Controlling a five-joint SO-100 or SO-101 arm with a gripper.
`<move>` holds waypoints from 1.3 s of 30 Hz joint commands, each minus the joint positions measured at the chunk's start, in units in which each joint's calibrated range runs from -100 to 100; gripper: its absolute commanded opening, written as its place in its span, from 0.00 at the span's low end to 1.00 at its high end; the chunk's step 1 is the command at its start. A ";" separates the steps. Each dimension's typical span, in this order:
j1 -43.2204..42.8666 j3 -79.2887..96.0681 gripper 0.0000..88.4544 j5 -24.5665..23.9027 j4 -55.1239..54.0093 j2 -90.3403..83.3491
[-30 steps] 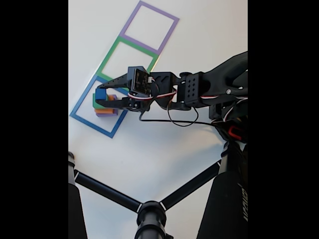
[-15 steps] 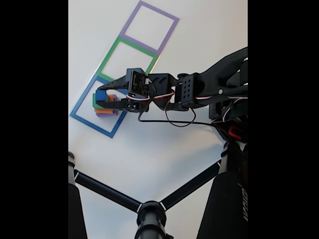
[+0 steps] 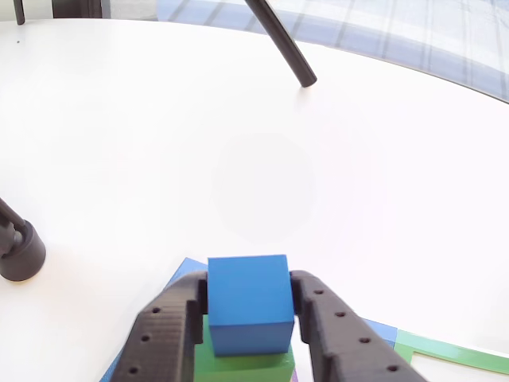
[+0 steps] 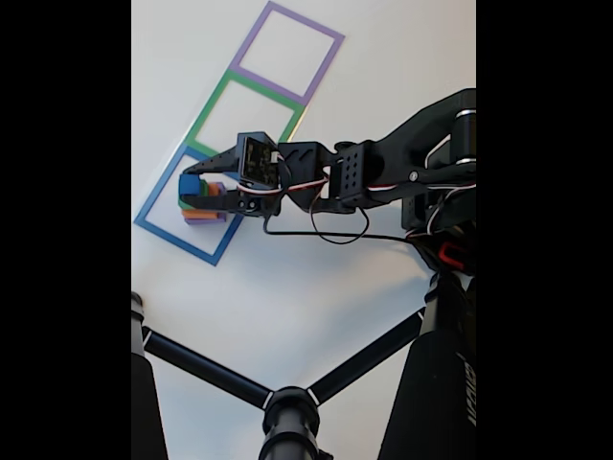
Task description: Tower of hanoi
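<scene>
Gripping blue cube (image 3: 247, 302) atop stack, gripper (image 3: 248, 318) over white table (image 3: 262, 159); blue square outline (image 4: 158, 225).

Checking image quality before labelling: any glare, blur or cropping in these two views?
Other view: the white table is blown out by glare, almost no shadows; the blue block and the hand are sharp. Fixed view: soft and low in detail, black bars down both sides, the stack of blocks small and partly hidden by the hand; the squares read clearly.
</scene>
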 commanded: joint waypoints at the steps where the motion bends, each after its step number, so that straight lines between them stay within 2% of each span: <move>1: 0.08 -2.29 0.06 0.72 -1.33 -0.13; 7: 0.37 -2.75 0.21 0.72 -2.30 0.84; 18: 0.18 -3.75 0.26 0.72 -2.46 -0.53; 23: 0.28 -4.56 0.27 0.72 2.56 -6.10; 29: 0.95 -7.02 0.25 0.21 16.32 -18.13; 31: 1.62 -7.93 0.21 -0.63 22.64 -22.66; 36: 4.69 -10.20 0.02 -1.99 42.80 -35.41; 39: 6.99 -13.29 0.00 -1.99 55.76 -41.39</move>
